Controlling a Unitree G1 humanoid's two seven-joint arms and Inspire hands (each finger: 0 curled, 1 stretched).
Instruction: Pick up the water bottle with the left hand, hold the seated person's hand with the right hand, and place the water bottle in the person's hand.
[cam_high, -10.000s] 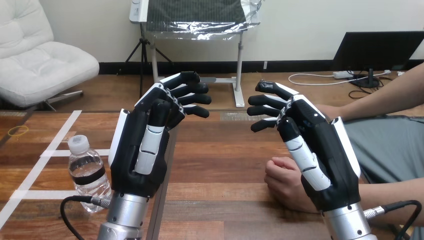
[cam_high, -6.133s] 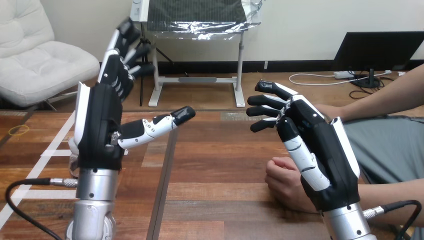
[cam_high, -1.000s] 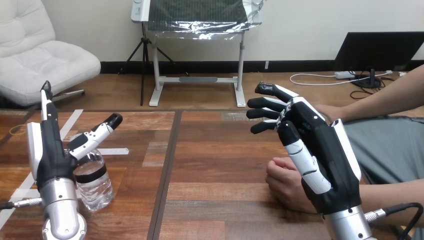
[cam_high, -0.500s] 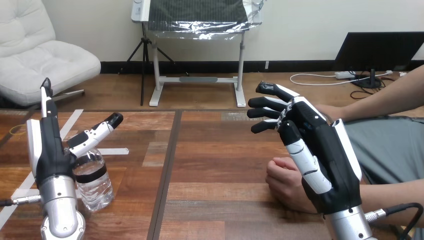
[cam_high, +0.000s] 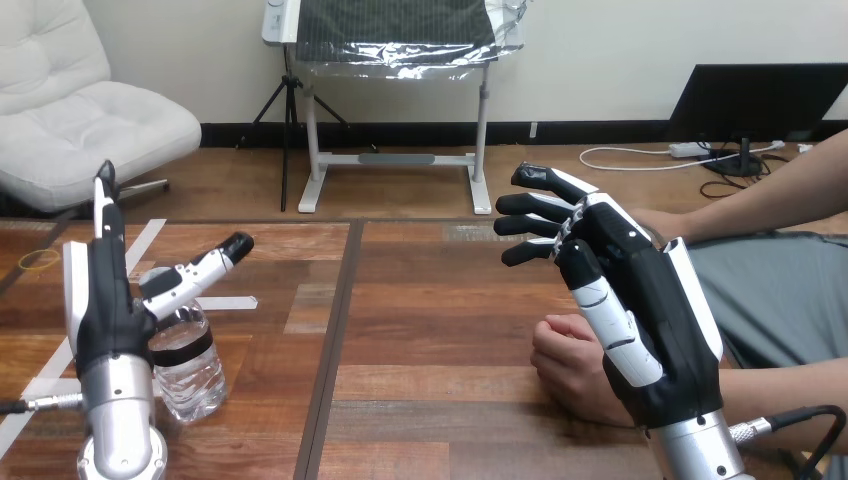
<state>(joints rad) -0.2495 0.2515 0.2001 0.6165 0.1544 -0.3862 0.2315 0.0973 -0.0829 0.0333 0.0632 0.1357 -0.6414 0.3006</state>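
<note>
2 robot hands were open above the wooden table (cam_high: 430, 330), holding nothing.
Head view: the left hand (cam_high: 100, 300) stood with fingers straight up and thumb spread wide over the upright water bottle (cam_high: 190, 370) at the view's left; contact was unclear. The right hand (cam_high: 650, 320), fingers loosely splayed, hung above the person's hand (cam_high: 562, 355), a fist resting on the table.

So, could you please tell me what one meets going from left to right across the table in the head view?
left hand → bottle → table seam → person's hand → right hand
</note>
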